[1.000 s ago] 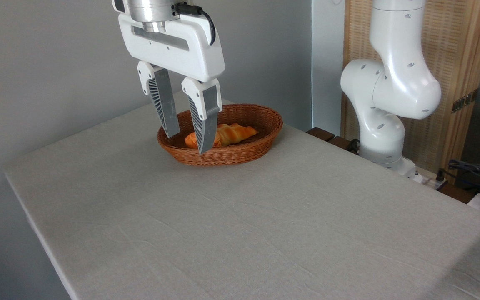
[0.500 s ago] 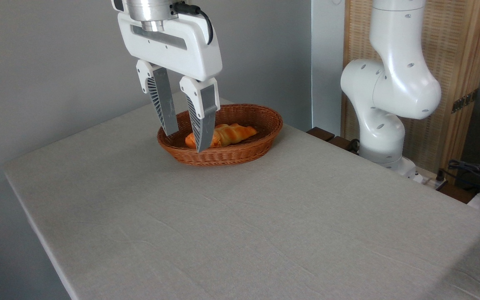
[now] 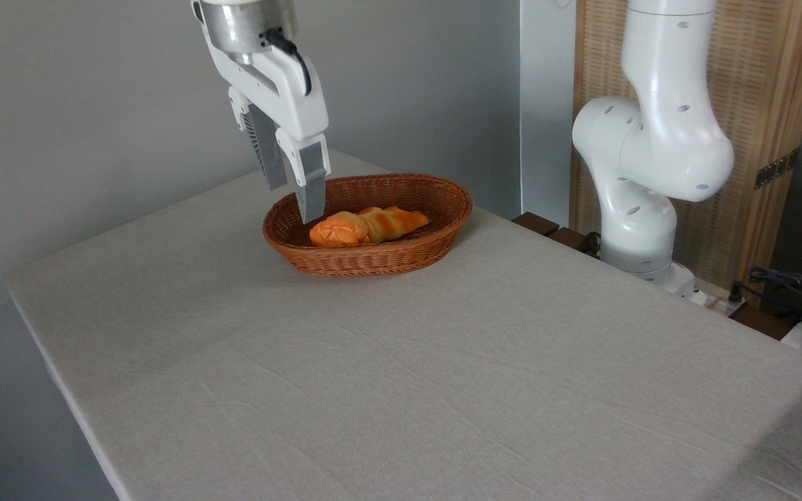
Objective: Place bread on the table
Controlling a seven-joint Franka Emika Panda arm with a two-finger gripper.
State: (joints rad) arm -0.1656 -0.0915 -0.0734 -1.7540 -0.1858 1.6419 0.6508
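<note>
My claw (image 3: 293, 202) hangs over the left end of the basket, turned so I see it nearly edge-on. One finger (image 3: 311, 186) stands in front with its tip just above the rim; the other shows behind it, at about ten o'clock from the first. From this angle I cannot tell how wide the gap between them is. Nothing is held between the fingers.

At four o'clock from my fingertips sits the bun (image 3: 337, 231) — small, round, orange-golden, with a knotted top. It lies inside the basket (image 3: 387, 261), toward its left end, not touching my claw. At about two o'clock from the bun, pressed against it, lies a longer braided loaf (image 3: 395, 221), running toward the right end of the basket. Both pieces rest on the bottom of the basket.

The basket itself — oval, brown wicker — stands on the table (image 3: 443, 376), toward the far side, near the grey wall. The table is covered with a wrinkled light cloth.

Further right, at three o'clock from the basket, the white body of my arm (image 3: 651, 160) rises beside the table's far right edge, in front of a wooden screen (image 3: 770, 90).
</note>
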